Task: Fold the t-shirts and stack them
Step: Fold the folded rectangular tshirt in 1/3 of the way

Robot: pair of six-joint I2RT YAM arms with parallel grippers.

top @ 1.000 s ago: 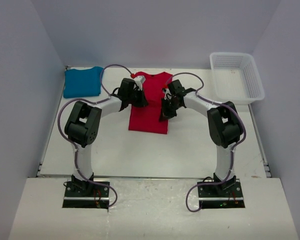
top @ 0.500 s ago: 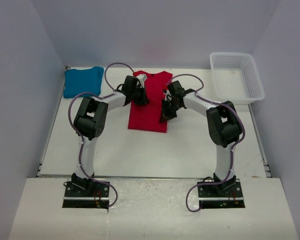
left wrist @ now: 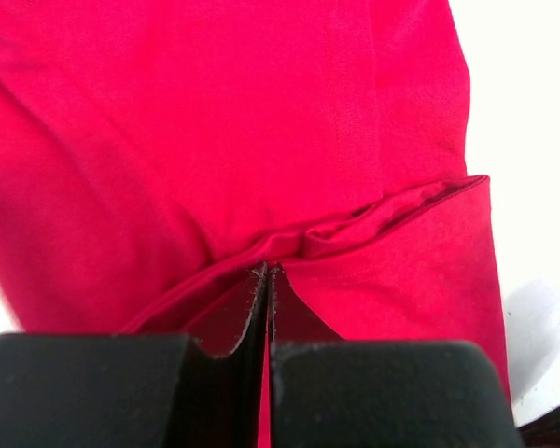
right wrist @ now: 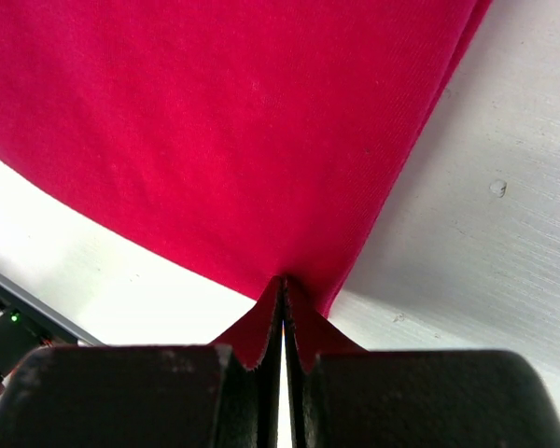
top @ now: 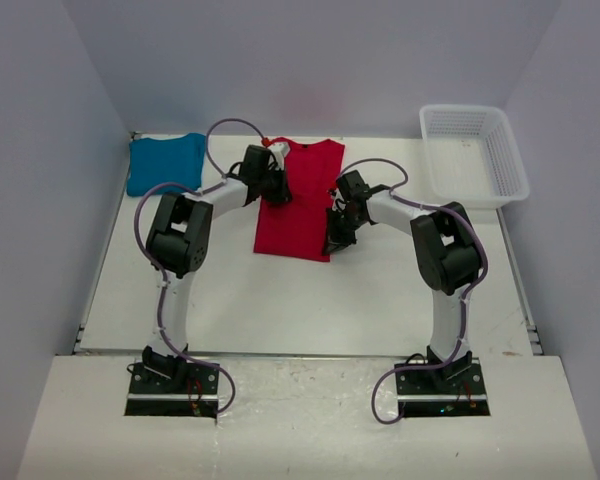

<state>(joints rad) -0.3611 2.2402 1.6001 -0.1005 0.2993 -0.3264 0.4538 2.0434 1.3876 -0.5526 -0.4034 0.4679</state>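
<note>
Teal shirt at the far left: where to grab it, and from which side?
Pinch the teal shirt at its near right corner, coming down from the right. It lies flat close to the left wall, so those two edges look the freest to reach.

Bright, even light; wrist close-ups perhaps slightly soft.

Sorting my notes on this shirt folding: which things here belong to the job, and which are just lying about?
In the job: red shirt, teal shirt, left tool, right tool, both pinching the red shirt.
Lying about: basket.
</note>
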